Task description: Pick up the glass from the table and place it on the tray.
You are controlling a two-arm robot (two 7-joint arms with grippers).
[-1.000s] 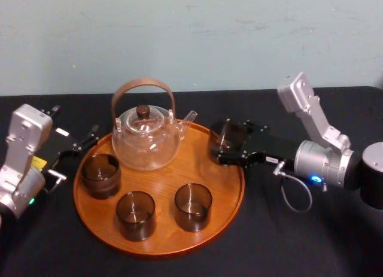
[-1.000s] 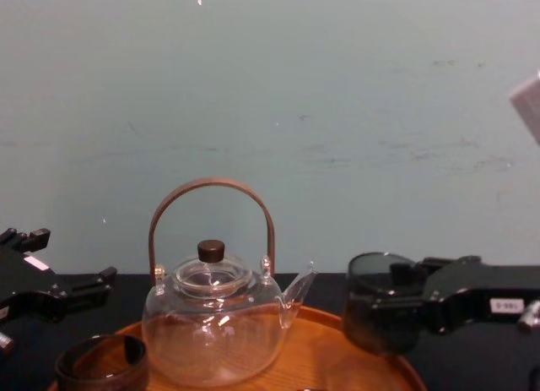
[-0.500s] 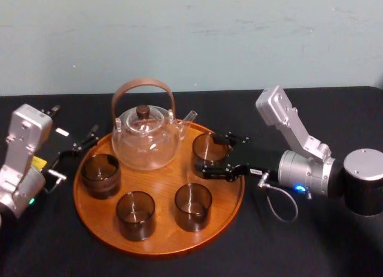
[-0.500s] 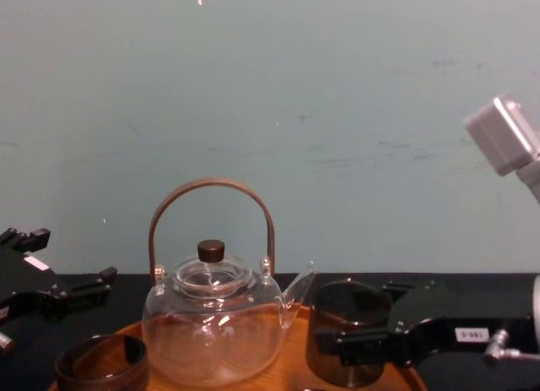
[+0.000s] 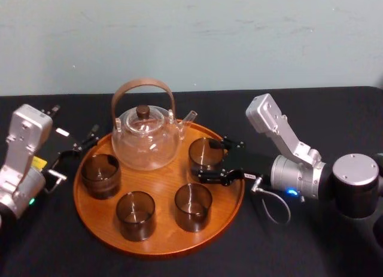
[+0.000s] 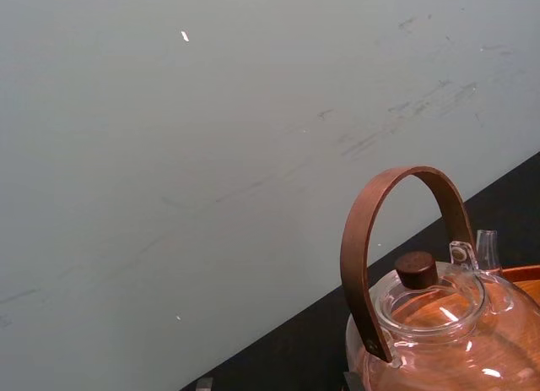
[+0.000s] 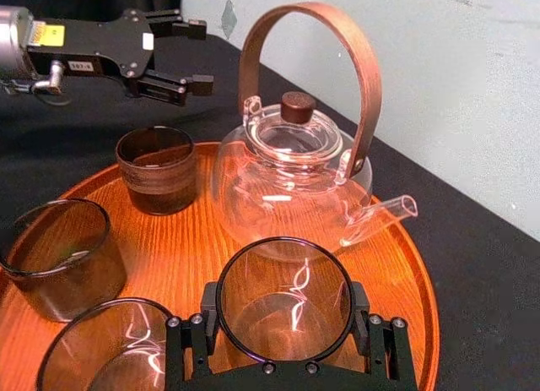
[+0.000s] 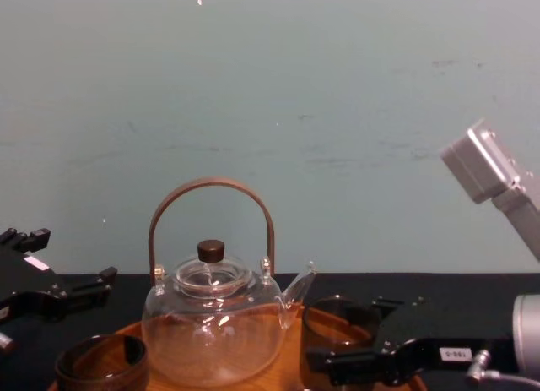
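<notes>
Clearance tight: right pincer (image 5: 208, 161) holds glass (image 5: 203, 151) between teapot (image 5: 145, 142) and tray rim (image 5: 159, 250).

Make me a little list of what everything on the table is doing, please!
tray: round, wooden, on the black table
teapot: clear, standing at the tray's back
held glass: between the right gripper fingers, over the tray by the spout
other glasses: three, standing on the tray
left gripper: open, parked by the tray's left side
</notes>
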